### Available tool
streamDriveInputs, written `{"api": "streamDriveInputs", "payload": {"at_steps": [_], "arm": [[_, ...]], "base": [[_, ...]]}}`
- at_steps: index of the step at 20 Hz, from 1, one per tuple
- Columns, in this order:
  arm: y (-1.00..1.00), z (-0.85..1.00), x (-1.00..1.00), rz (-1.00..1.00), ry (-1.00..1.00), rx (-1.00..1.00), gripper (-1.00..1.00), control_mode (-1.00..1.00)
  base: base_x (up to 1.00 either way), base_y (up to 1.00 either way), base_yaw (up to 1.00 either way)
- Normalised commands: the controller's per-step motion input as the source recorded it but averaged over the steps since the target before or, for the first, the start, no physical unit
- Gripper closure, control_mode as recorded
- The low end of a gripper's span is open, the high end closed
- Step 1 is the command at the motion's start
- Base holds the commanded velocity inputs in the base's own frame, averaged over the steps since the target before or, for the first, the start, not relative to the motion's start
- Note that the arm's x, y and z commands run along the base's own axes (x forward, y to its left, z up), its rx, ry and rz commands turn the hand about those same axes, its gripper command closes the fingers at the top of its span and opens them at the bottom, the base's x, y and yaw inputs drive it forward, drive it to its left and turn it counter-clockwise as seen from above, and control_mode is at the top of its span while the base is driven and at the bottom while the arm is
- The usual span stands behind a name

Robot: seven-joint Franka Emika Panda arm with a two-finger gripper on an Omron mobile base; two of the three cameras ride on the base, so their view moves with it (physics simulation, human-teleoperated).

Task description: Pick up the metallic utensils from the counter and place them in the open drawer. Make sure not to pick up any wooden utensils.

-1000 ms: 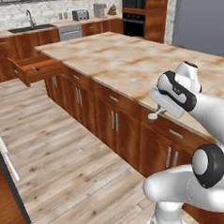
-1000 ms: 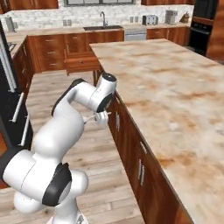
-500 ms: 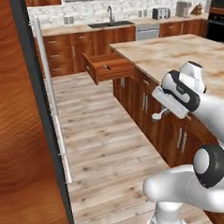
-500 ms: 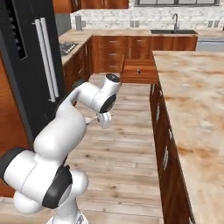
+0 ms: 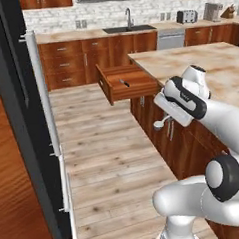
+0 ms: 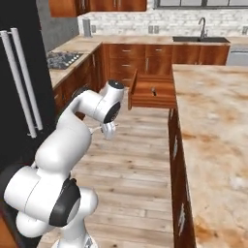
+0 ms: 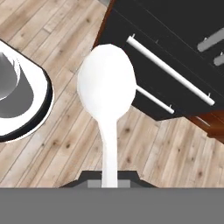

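Spoon [image 7: 106,87] and knife [image 5: 124,82]: the two shiny things meant for the drawer [image 5: 134,88].

Biggest first. Long stone counter [image 5: 208,66] on the right side of the left base view, bare on the part in sight. Wood floor [image 5: 108,147] wide open beside it. Drawer pulled out at the far end of the counter, open at the top. Gripper [image 7: 109,180] out over the floor, near the cupboard fronts and well apart from the drawer. Pinched tight on the spoon's thin handle, with the round bowl sticking out in front. Looks pale white in the hand view, so hard to be fully sure of metal and not wood, but most likely the metal one. Knife lying down inside the drawer, a small dark sliver on the bottom.

What could go wrong from here:

- Could slip out. Thin handle, tiny grip, and only floor below.
- Could bang the drawer's front wall if brought in too low, and twist in the pinch.
- Could bump the counter edge if swung too close.
- Could fall short if let go too soon, before being right above the drawer.
- Could land on the knife and knock it about.
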Motion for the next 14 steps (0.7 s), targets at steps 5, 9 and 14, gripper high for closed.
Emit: {"api": "streamDriveInputs", "payload": {"at_steps": [5, 9, 14], "arm": [[0.00, 0.00, 0.00, 0.00, 0.00, 0.00, 1.00, 1.00], [0.00, 0.00, 0.00, 0.00, 0.00, 0.00, 1.00, 1.00], [0.00, 0.00, 0.00, 0.00, 0.00, 0.00, 1.00, 1.00]], "base": [[1.00, -0.38, 0.00], [1.00, -0.23, 0.02], [1.00, -0.25, 0.02]]}}
